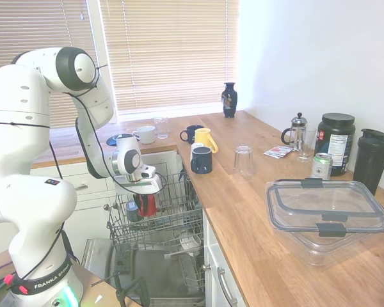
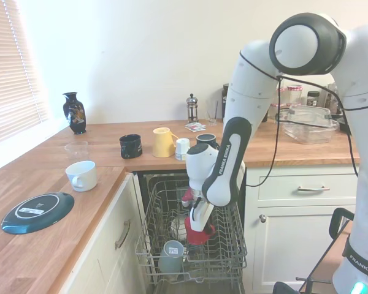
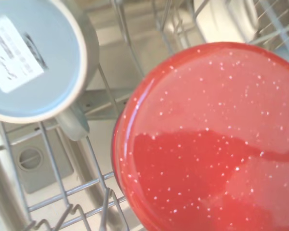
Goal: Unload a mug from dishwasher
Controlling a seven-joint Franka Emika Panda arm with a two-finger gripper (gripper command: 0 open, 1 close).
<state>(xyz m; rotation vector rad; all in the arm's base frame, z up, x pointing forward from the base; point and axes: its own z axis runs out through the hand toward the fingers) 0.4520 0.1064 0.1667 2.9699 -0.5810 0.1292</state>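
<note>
Red fills most of the wrist view: that is the flat bottom of the mug (image 3: 212, 144), turned upside down, shiny and dotted with tiny white specks; beside it sits a grey mug (image 3: 33, 57), also upside down, with a white sticker on its base; both are in the grey wire rack (image 3: 62, 192) of the dishwasher (image 1: 153, 256).

From the room, the rack is pulled out over the dropped door, and the white arm bends down into it; the gripper (image 2: 199, 229) is right at the red mug, which is low in the rack near the middle; the gripper looks like it is on the mug, but I cannot tell if the fingers are squeezing it or just around it, because the arm hides them.

Up on the wooden counter (image 1: 262, 224) there are more things, some of them right beside the rack; 1 yellow mug (image 1: 206, 139) stands just beside 2 dark navy mugs (image 1: 201, 160); 1 white mug (image 2: 82, 176) sits near a round dark plate (image 2: 37, 211); 1 clear glass (image 1: 243, 161) stands upside down; 1 big clear box with a lid (image 1: 326, 214) is close to the first camera; a small dark vase (image 1: 229, 100) stands by the window blinds.
</note>
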